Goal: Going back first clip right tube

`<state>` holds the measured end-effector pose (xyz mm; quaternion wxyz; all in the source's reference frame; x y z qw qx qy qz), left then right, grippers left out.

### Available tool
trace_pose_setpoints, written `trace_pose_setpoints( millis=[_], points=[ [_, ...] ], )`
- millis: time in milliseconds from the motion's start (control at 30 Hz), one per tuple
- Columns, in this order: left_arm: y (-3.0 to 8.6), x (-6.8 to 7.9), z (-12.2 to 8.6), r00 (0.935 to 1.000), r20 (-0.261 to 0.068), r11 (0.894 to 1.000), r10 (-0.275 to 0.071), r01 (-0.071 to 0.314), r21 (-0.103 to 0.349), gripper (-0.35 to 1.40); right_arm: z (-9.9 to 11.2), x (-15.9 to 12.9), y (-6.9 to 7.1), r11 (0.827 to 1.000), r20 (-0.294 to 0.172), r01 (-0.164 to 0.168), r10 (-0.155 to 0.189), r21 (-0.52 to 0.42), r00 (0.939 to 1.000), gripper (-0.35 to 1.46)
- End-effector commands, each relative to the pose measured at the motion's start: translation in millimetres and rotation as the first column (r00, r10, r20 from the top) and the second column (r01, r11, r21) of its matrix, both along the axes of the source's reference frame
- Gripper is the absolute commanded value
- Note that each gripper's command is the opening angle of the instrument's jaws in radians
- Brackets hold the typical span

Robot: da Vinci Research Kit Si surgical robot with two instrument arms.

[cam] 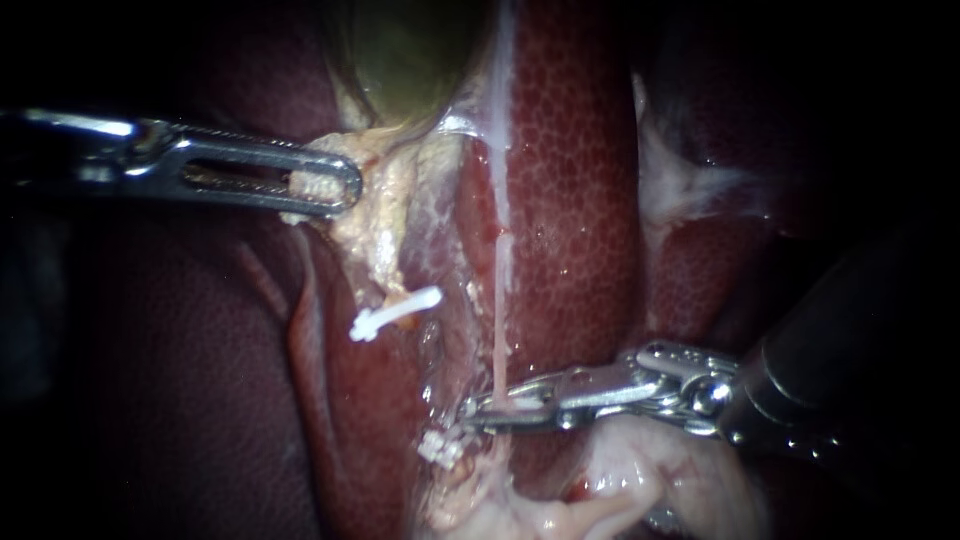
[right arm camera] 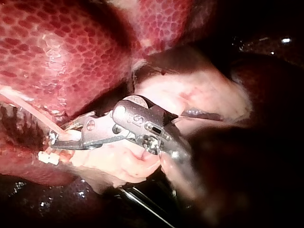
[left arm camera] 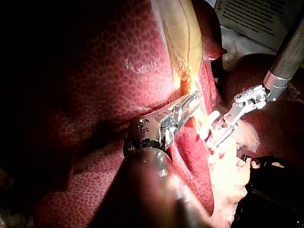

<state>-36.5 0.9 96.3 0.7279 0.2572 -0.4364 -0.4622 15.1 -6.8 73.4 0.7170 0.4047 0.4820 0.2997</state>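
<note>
The dark red liver was seen filling the background, with the greenish gallbladder at its upper edge. The left instrument was clenched on pale fatty tissue just below the gallbladder. An upper white clip was seen under that tissue. Farther right, the thin pink right tube was clamped in a white clip by the closed jaws of the right instrument. A lower white clip was seen just beside those jaw tips, at the tube's lower end.

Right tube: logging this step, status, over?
Left instrument shut on pale tissue. Right instrument shut, clip around right tube. White clip beside its tip. Nothing in the way.
</note>
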Motion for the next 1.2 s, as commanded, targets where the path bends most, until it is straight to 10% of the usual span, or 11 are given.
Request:
trace_pose_setpoints(
  millis=[33,267,400,533,633,1200],
  points=[
    [0.0,0.0,0.0,1.0000,-0.001,1.000,0.000,0.000,0.000,-0.35,0.1,0.0,0.1,1.000,-0.002,0.003,-0.003,0.001,1.0000,-0.35],
    [0.1,0.1,0.0,1.0000,0.000,1.000,0.001,-0.001,0.000,-0.35,-0.1,0.0,0.0,1.000,-0.028,0.001,-0.001,0.010,0.9996,-0.35],
    [0.1,0.2,0.0,1.0000,0.000,1.000,0.001,-0.001,0.000,-0.35,-0.6,1.1,0.5,0.997,-0.070,0.004,-0.010,-0.083,0.9975,0.39],
    [0.1,0.2,-0.1,1.0000,0.000,1.000,0.001,-0.001,0.000,-0.35,-0.4,1.8,0.9,0.985,-0.091,-0.018,0.003,-0.171,0.9958,0.58],
    [0.1,0.2,-0.1,1.0000,0.000,1.000,0.001,-0.001,0.000,-0.35,-0.6,1.4,1.1,0.972,-0.105,-0.079,0.057,-0.222,0.9928,0.60],
    [0.1,0.4,0.1,1.0000,0.001,1.000,0.002,-0.002,0.000,-0.35,-7.4,-7.3,7.5,0.902,-0.172,-0.083,0.009,-0.424,0.9850,0.60]
  ],
)
